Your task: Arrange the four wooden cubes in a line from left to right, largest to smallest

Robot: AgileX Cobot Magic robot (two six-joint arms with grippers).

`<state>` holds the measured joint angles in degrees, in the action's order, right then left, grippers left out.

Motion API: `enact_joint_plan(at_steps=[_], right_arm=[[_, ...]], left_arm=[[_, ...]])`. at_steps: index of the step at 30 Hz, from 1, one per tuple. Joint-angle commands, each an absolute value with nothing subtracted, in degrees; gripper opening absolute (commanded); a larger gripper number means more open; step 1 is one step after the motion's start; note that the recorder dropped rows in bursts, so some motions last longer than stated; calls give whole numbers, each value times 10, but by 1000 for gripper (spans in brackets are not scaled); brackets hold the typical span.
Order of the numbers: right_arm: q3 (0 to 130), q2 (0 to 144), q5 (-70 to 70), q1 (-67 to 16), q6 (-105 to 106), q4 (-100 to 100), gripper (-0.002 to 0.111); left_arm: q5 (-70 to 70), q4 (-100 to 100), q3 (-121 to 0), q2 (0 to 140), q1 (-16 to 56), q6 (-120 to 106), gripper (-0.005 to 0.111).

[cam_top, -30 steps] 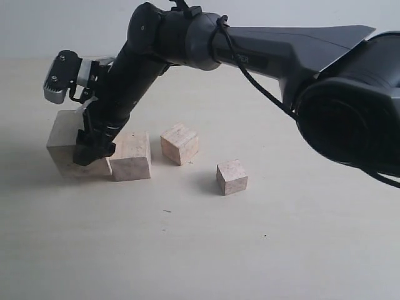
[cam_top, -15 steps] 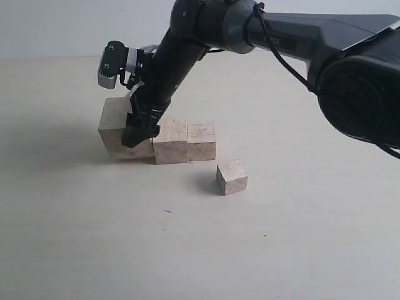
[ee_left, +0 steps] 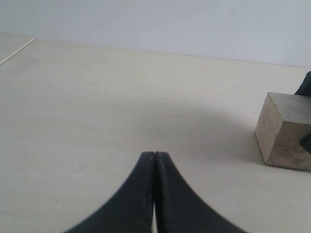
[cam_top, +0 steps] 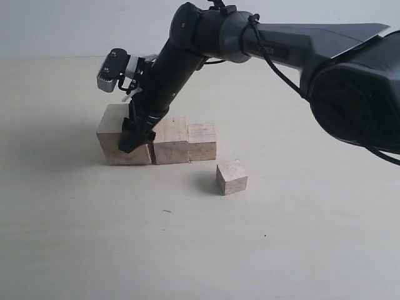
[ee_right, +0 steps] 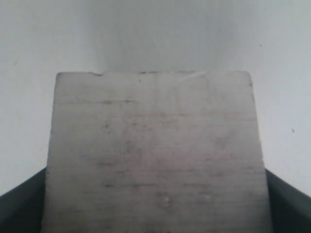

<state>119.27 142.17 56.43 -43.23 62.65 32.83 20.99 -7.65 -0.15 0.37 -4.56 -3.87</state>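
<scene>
While slanted steeply down leftward, right fingers [cam_top: 129, 139] tight on largest cube [cam_top: 112, 145]; left fingers [ee_left: 138, 194] together.

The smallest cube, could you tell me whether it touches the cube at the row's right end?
Apart. The exterior view shows bare table between the smallest cube and the row's right-end cube.

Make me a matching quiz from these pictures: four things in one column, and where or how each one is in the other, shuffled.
1. largest cube
2. third-largest cube
3. smallest cube
4. left claw

A. alone, apart from the row
B. shut, holding nothing
C. between the fingers of the right claw
D. right end of the row of three

Pairs: 1-C, 2-D, 3-A, 4-B
</scene>
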Motion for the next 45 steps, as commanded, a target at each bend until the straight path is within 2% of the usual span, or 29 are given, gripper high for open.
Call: enact_joint_plan(at_steps=[1,15,19,25,28,45], right_arm=[[1197,1418,556,-429,587,277,0],[1197,1418,584,-429,585,263,3],[1197,1418,586,-429,585,263,18],[1197,1418,603,-429,588,263,57],[1197,1418,610,-429,589,263,66],[1197,1418,635,-429,659,283,66]], left_arm=[[204,-77,0,0,-46,-34,0],[204,-77,0,0,-46,-34,0],[204,-77,0,0,-46,-34,0],[204,-77,0,0,-46,-34,0],[204,-77,0,0,-46,-34,0],[204,-77,0,0,-46,-34,0]])
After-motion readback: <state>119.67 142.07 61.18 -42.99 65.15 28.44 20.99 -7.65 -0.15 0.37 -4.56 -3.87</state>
